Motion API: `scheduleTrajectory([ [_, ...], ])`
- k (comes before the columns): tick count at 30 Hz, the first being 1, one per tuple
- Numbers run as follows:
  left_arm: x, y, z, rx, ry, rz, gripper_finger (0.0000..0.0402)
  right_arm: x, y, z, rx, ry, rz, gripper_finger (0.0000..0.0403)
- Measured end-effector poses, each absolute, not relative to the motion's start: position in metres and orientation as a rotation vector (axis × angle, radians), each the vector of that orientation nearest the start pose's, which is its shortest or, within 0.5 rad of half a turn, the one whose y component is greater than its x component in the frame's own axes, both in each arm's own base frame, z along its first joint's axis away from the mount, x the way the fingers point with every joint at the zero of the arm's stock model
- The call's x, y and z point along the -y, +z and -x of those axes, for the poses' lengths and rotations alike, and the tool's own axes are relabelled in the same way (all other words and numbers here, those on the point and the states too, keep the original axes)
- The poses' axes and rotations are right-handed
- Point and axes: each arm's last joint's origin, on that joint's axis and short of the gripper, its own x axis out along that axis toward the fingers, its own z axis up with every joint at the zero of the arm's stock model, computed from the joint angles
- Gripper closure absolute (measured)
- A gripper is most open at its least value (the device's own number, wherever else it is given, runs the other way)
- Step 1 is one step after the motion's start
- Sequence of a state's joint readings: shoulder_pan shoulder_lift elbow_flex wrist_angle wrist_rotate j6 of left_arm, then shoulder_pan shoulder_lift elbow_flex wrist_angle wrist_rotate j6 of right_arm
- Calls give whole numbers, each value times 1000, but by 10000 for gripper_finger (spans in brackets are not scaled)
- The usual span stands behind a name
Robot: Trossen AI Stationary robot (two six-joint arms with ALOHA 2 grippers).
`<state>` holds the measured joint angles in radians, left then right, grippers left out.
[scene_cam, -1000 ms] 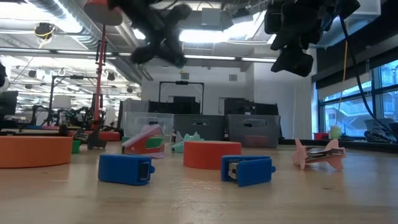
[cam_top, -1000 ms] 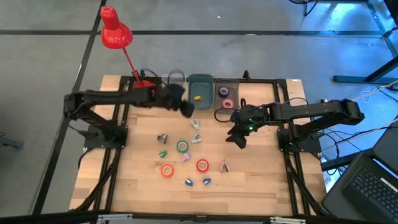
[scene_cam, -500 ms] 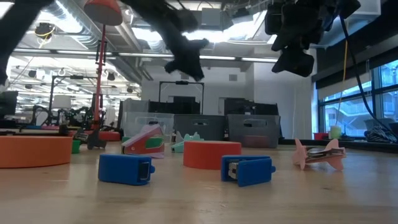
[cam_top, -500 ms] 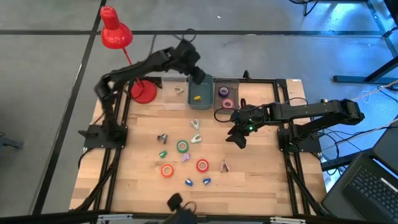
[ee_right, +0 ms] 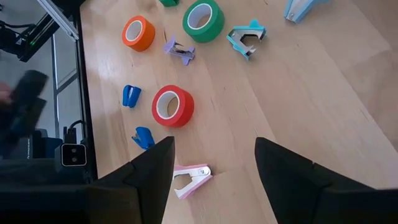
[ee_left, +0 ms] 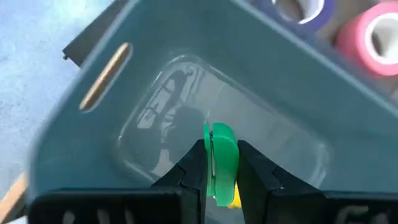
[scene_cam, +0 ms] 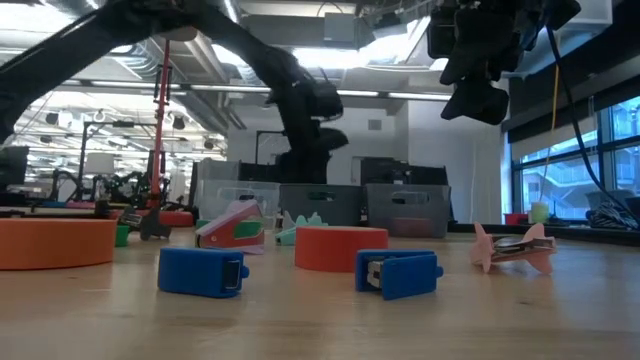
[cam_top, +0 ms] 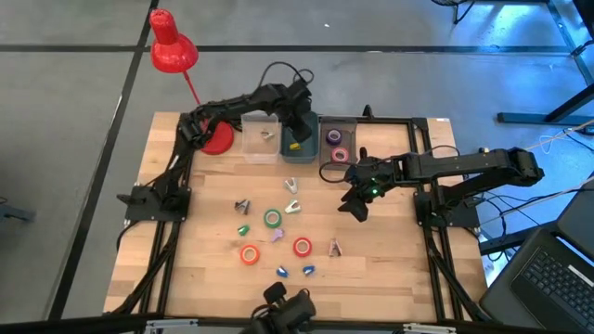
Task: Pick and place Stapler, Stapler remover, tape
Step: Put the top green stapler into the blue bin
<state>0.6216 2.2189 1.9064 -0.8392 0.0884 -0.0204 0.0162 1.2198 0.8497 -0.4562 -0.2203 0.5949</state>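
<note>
We see the left gripper (ee_left: pixel 219 169) reaching into the teal bin (cam_top: pixel 299 123) at the table's far edge, its fingers (ee_left: pixel 193 171) pinched narrow on a small green stapler (ee_left: pixel 221 163) held upright just above the bin floor; a bit of yellow shows under it. A clear bin (cam_top: pixel 261 137) stands just beside the teal one toward the left, and a dark bin (cam_top: pixel 336 139) with a purple tape ring (cam_top: pixel 334 136) and a pink tape ring (cam_top: pixel 341 154) stands on the other side.

The right gripper (cam_top: pixel 356 206) hangs above the table right of centre, its jaws spread wide and holding nothing, well apart from the things below.

Near the table's middle lie a green tape ring (cam_top: pixel 272 219), an orange tape ring (cam_top: pixel 249 254) and a red tape ring (cam_top: pixel 302 247), with a pink staple remover (cam_top: pixel 334 247) just beside the red one. Two blue staplers (cam_top: pixel 294 271) sit closest to the near edge. Bare wood lies open along the near edge and both near corners. A red lamp (cam_top: pixel 173 48) stands at the far left corner.
</note>
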Motion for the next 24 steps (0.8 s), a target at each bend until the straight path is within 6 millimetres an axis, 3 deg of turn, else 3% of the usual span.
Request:
scheduleTrajectory([
  [10, -270, 167, -395, -1186, 513, 400, 352, -10, 248, -244, -870, -29, -642, 179],
  [16, -260, 160, -403, -1207, 491, 360, 352, -10, 248, -244, -874, -31, -643, 179],
  [18, -258, 160, -405, -1205, 486, 342, 328, -10, 248, -244, -875, -31, -643, 179],
  [24, -256, 162, -406, -1229, 493, 311, 189, -10, 248, -244, -875, -33, -647, 179],
])
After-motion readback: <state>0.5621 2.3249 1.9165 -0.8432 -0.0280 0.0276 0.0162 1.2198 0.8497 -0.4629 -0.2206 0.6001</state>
